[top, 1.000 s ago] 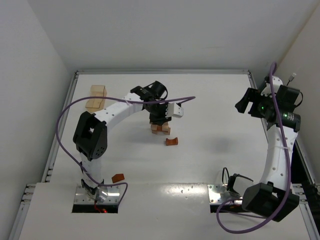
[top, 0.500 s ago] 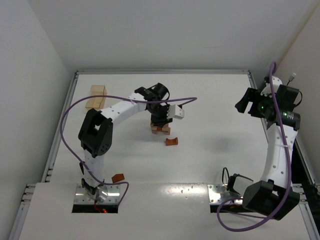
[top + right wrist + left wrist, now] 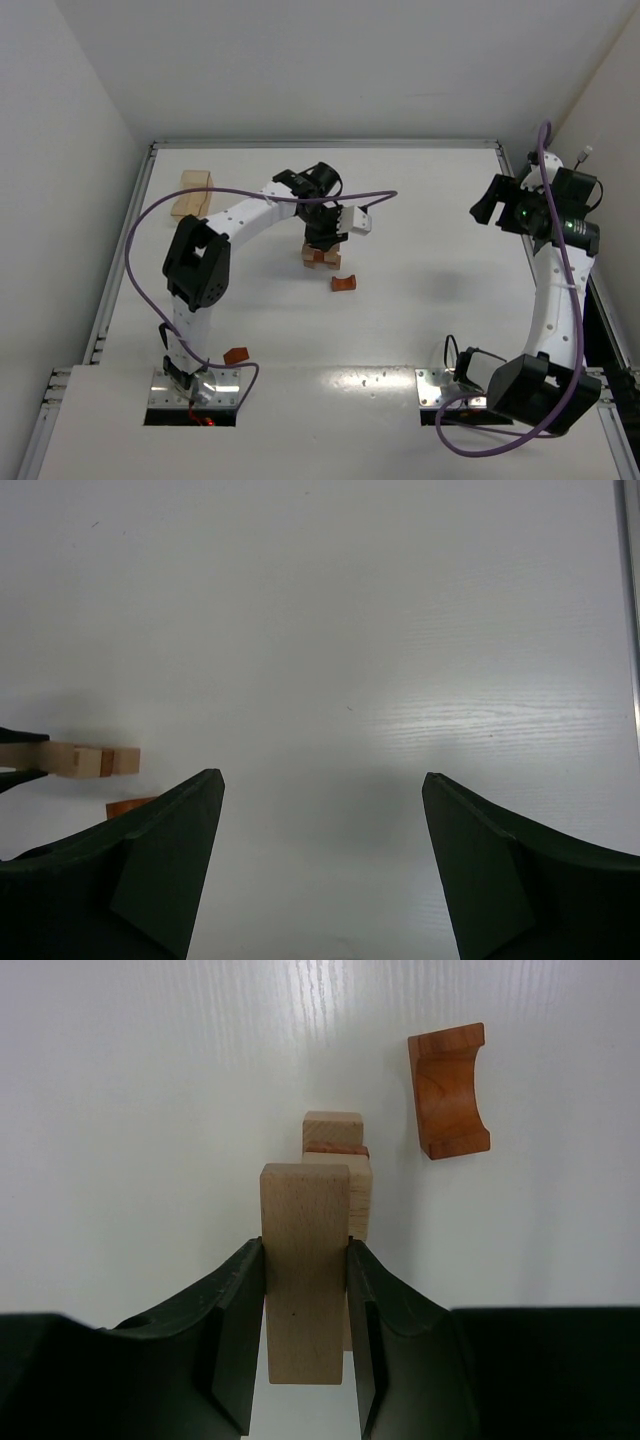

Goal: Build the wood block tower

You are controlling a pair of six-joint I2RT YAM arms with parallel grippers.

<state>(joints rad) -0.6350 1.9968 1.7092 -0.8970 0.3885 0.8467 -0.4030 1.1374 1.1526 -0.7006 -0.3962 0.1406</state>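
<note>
The left claw (image 3: pixel 321 238) pinches a pale bar (image 3: pixel 305 1290) by its long sides, directly over the small tower (image 3: pixel 336 1150) in the middle of the bench (image 3: pixel 430 200). The tower so far is a low pile: pale blocks with a thin reddish layer between them. Whether the bar already touches it, I cannot tell.

The step in hand looks like setting this bar on top. In the wrist view the bar sits slightly to one side of the pile's centre, so a small correction before lowering would help. Come down straight and slowly, let the bar rest flat, then spread the fingers gently and lift straight up, so nothing drags the pile.

A reddish arched block (image 3: pixel 448 1090) lies just beside the tower, apart from it. The right claw (image 3: pixel 320 777) hangs spread and empty, well away.
</note>
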